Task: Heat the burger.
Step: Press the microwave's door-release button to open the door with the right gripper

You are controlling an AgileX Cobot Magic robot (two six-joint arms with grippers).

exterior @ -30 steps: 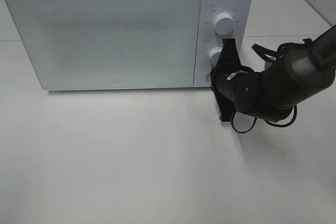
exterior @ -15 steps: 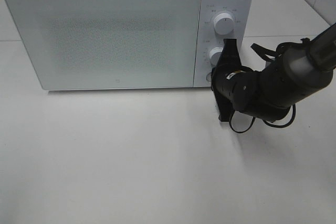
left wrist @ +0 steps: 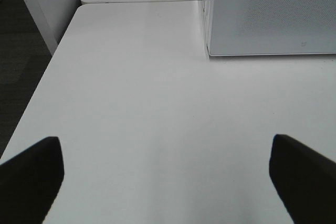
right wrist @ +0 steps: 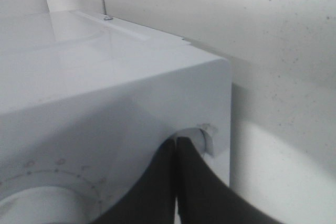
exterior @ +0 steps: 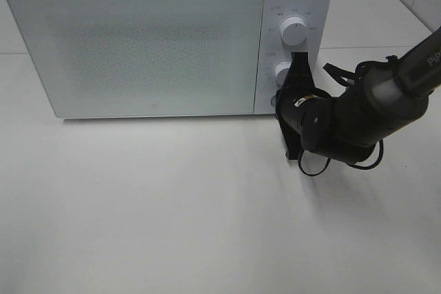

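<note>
The burger is out of view; the white microwave (exterior: 138,46) has its door shut. My right gripper (exterior: 300,56) is shut and empty, held upright against the control panel. It lies beside the lower knob (exterior: 282,71), with its tips just under the upper knob (exterior: 294,30). In the right wrist view the closed fingertips (right wrist: 176,141) end at a knob (right wrist: 203,136); whether they touch it I cannot tell. My left gripper (left wrist: 168,156) is open over bare table, its fingers (left wrist: 31,177) wide apart, with the microwave's corner (left wrist: 210,51) ahead of it.
The microwave stands at the back of the white table (exterior: 172,211). The right arm (exterior: 372,108) and its cables reach in from the right. A seam to a second tabletop (left wrist: 142,1) and the table's edge over dark floor (left wrist: 31,93) show in the left wrist view.
The right arm's wrist has shifted slightly left toward the panel; the gripper stays shut at the knobs. The microwave has not moved.
</note>
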